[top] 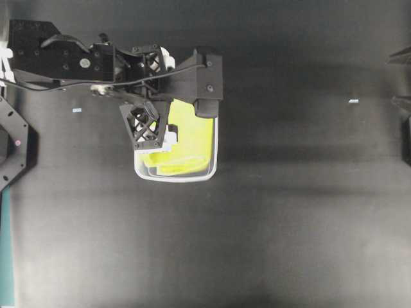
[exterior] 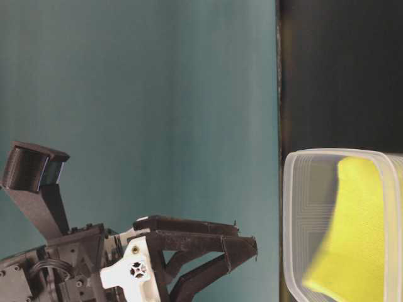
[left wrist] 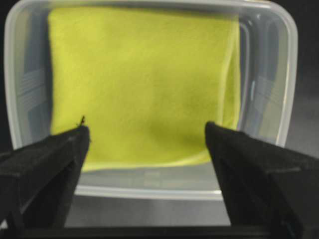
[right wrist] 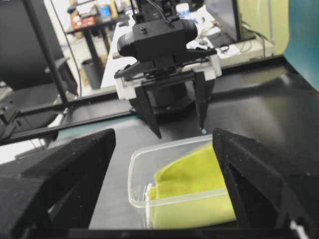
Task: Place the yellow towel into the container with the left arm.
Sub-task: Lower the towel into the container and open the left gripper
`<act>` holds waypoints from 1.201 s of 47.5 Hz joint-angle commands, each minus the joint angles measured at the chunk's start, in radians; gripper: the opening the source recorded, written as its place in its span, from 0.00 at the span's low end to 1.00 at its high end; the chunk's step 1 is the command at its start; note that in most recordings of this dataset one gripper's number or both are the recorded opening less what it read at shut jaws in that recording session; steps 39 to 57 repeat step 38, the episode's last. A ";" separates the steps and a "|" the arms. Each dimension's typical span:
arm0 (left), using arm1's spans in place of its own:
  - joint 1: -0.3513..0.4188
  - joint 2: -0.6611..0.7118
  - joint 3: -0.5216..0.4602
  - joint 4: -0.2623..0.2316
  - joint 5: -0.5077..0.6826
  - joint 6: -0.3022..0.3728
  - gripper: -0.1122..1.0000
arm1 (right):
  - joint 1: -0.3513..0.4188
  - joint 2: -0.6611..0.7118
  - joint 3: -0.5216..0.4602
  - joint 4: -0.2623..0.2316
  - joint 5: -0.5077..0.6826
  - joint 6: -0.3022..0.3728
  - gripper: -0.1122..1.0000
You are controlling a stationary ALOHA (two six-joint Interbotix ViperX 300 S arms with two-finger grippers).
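black table (top: 289, 224), yellow towel (left wrist: 142, 84) in container (left wrist: 271, 94) below wide-spread left gripper (left wrist: 147, 144)

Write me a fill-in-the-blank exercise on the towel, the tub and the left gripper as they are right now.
1. The yellow towel lies inside the clear ____.
2. The left gripper hangs over the container with its jaws ____, holding nothing.
3. The table under the container is ____ in colour.
4. In the left wrist view, the towel shows between the gripper's two black ____.

Missing words: container; open; black; fingers
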 commanded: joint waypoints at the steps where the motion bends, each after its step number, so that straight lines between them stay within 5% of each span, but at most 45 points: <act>1: -0.005 -0.031 0.002 0.002 -0.005 -0.002 0.92 | -0.002 0.006 -0.008 0.003 -0.011 0.002 0.79; 21: -0.055 -0.313 0.038 0.003 -0.081 -0.003 0.86 | -0.002 0.006 -0.008 0.003 -0.008 0.002 0.79; 30: -0.061 -0.476 0.152 0.003 -0.143 -0.015 0.86 | 0.000 0.006 -0.008 0.003 -0.006 0.002 0.78; 38: -0.063 -0.612 0.262 0.003 -0.288 -0.095 0.86 | 0.000 0.006 -0.006 0.003 0.009 0.003 0.78; 57: -0.063 -0.612 0.262 0.003 -0.288 -0.095 0.86 | 0.000 0.006 -0.006 0.003 0.009 0.003 0.78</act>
